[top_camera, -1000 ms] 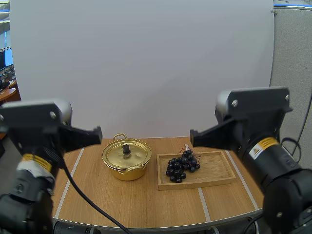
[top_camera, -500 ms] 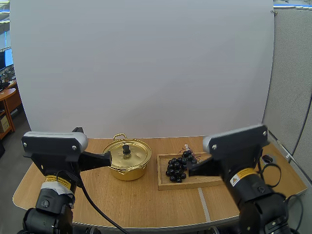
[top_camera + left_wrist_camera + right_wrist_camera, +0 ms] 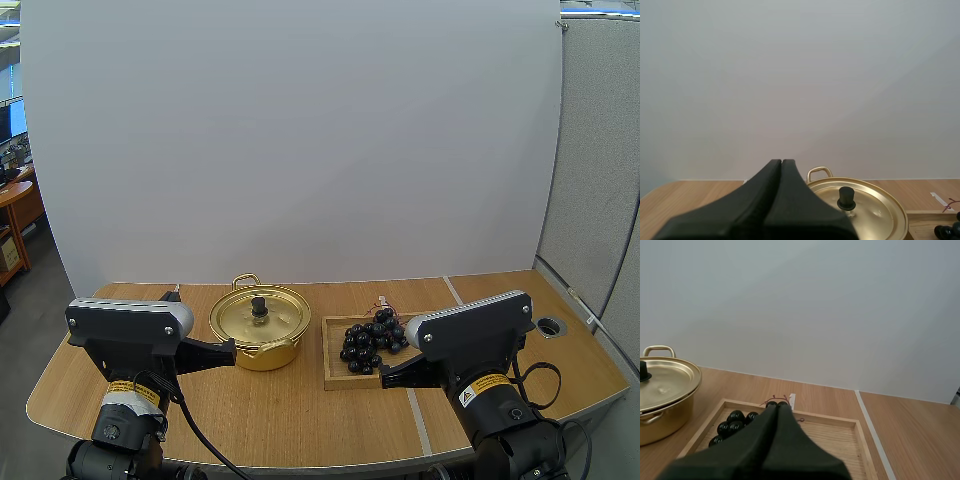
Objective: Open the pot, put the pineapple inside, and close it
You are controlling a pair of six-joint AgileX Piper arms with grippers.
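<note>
Fingers of the left gripper [image 3: 782, 164] lie pressed together in one dark wedge, holding nothing, and those of the right gripper [image 3: 778, 408] are closed and empty in the same way. The pot [image 3: 260, 328] stands on the counter [image 3: 300, 425] with its lid [image 3: 867, 210] on. The lid's black knob [image 3: 846, 197] lies ahead of the left fingers and a little to their right, so I judge the left arm the nearer one for lifting it. No pineapple is to be seen. The only fruit is a bunch of dark grapes [image 3: 372, 340] in the wooden tray [image 3: 860, 440] just right of the pot, ahead and slightly left of the right fingers. The left wedge hides the pot's near wall, the right wedge covers part of the tray's floor, and the lid keeps the pot's inside out of sight.
</note>
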